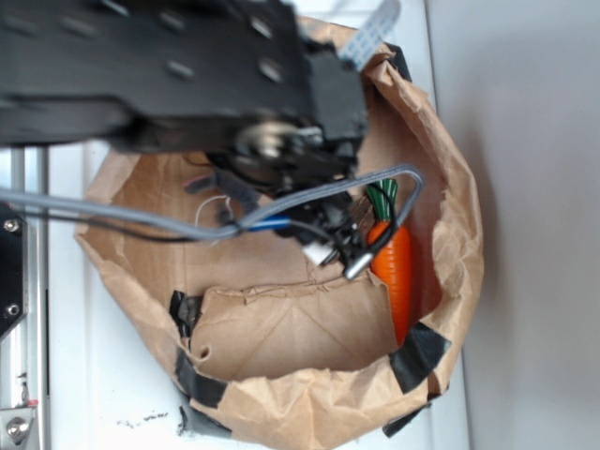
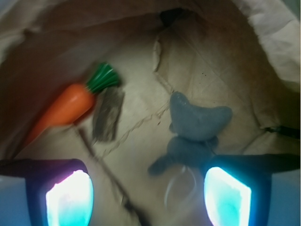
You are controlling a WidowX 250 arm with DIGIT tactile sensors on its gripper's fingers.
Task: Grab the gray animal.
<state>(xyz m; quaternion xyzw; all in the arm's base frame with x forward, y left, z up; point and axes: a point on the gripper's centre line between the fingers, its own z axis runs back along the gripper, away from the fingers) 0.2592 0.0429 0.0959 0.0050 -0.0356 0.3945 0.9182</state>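
The gray animal (image 2: 196,129) lies on the paper floor of the bag, its big flat ears pointing away from me and its white string loop (image 2: 181,186) trailing toward me. My gripper (image 2: 148,197) is open above the floor. The right finger (image 2: 228,195) is just beside the toy's lower body, and the left finger (image 2: 69,200) stands far off to the left. The string loop, one limb and much of the lower body lie between the fingers. In the exterior view the arm and gripper (image 1: 328,242) reach down into the bag and cover the animal.
An orange carrot (image 2: 66,108) with a green top lies at the left, with a brown wood chunk (image 2: 107,115) beside it. The brown paper bag (image 1: 450,187) walls everything in, and the carrot (image 1: 398,272) rests against its right side. Gray cables (image 1: 141,217) cross the bag.
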